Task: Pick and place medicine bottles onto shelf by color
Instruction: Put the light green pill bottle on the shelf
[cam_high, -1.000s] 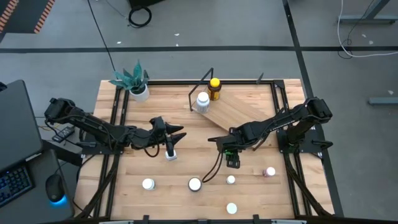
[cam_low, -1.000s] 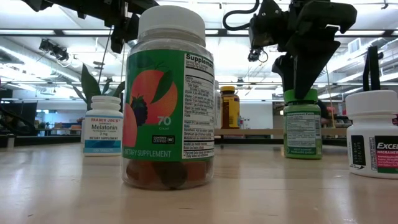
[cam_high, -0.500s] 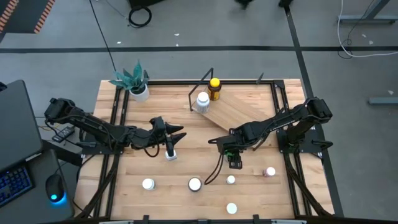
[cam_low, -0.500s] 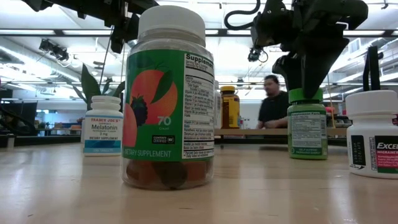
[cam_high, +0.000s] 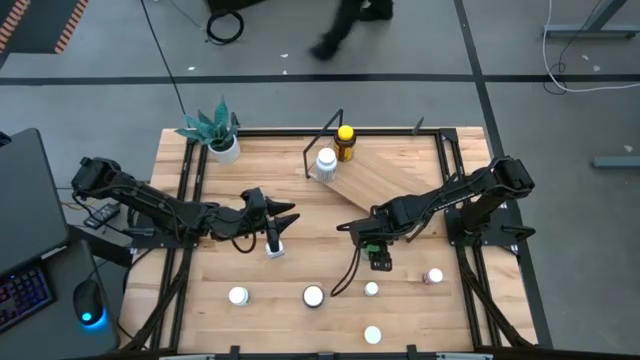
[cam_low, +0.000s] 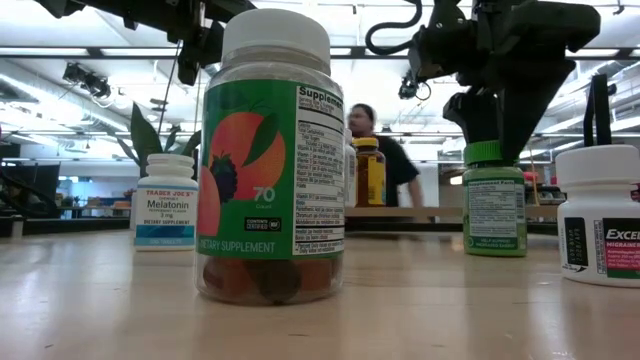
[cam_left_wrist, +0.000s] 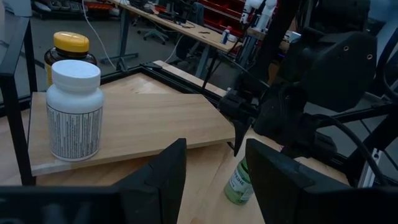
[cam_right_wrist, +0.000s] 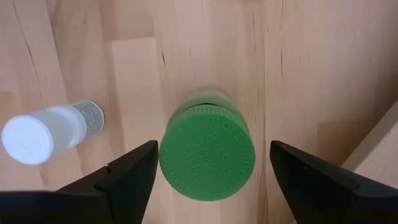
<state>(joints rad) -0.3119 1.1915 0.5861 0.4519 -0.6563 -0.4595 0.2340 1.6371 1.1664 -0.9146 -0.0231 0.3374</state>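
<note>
A green-capped medicine bottle (cam_low: 493, 205) stands upright on the table, right of centre. My right gripper (cam_right_wrist: 213, 168) points down over it, open, with one finger on each side of the green cap (cam_right_wrist: 207, 160). The shelf (cam_high: 385, 180), a tilted wood board in a black wire frame, carries a white bottle (cam_high: 326, 162) and an amber, yellow-capped bottle (cam_high: 345, 140) at its far end. My left gripper (cam_left_wrist: 214, 168) hangs level, left of centre, open, with nothing between its fingers. A white bottle (cam_high: 274, 248) stands on the table beside it.
More bottles stand near the front edge: white-capped ones (cam_high: 238, 295) (cam_high: 371, 289) (cam_high: 372, 335), a large gummy jar (cam_low: 270, 160) and a pinkish one (cam_high: 433, 276). A potted plant (cam_high: 215, 130) sits at the far left corner. A person (cam_low: 375, 150) passes behind the table.
My right gripper has spread its fingers off the green cap and stayed over the bottle, which stands on the table. A person has walked across the room behind the table.
</note>
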